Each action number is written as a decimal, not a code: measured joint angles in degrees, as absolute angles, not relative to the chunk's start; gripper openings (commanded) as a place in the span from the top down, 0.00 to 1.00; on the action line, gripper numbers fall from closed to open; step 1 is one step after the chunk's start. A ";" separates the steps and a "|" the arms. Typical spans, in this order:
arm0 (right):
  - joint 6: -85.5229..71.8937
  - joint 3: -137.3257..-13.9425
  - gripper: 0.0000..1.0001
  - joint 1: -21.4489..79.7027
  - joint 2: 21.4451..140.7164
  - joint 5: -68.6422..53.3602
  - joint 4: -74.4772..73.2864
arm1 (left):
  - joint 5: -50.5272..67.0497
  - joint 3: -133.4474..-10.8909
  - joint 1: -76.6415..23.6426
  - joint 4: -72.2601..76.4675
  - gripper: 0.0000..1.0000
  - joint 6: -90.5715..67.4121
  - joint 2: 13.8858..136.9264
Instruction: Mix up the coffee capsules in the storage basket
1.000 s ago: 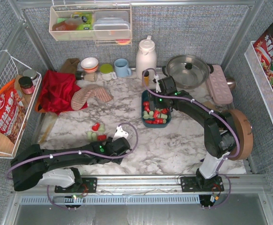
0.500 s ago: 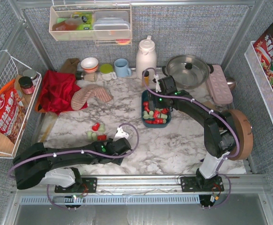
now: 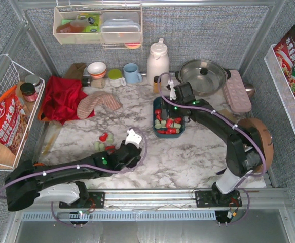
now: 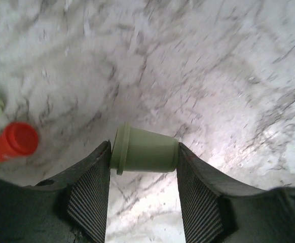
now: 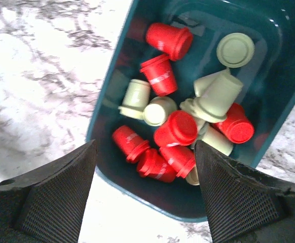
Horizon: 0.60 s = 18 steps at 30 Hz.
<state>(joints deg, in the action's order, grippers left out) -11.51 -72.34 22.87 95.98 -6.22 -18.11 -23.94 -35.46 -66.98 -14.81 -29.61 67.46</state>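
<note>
Crowding the storage basket (image 5: 284,61): pot (image 3: 203,76), thermos (image 3: 157,61).

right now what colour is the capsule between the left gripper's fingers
Pale mint green; the capsule shows best in the left wrist view.

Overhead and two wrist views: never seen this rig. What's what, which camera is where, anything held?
It is two robot arms bolted at the near edge of a marble table. The wide picture is from a fixed camera above and behind them: left arm on the left, right arm on the right. The other two are from wrist cameras, looking past each arm's own fingers. The left gripper is shut on a pale green capsule lying sideways between its jaws. The right gripper hangs open over the teal basket, which holds red and pale capsules jumbled together. A few loose capsules lie on the table near the left gripper.
</note>
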 measured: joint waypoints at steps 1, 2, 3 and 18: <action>-11.62 -71.92 0.19 23.05 94.94 -6.98 -18.15 | -24.10 -34.63 -66.98 -12.14 0.63 -27.94 66.39; -11.86 -71.59 0.20 23.29 94.08 -7.84 -18.13 | -24.23 -33.50 -66.98 -8.86 0.64 -25.71 65.30; -12.05 -71.20 0.20 23.66 93.14 -8.84 -18.02 | -24.25 -32.12 -66.98 -5.26 0.64 -23.31 64.47; -15.00 -62.26 0.33 34.28 78.54 -22.24 -16.86 | -20.91 -19.42 -66.61 45.52 0.66 4.71 68.49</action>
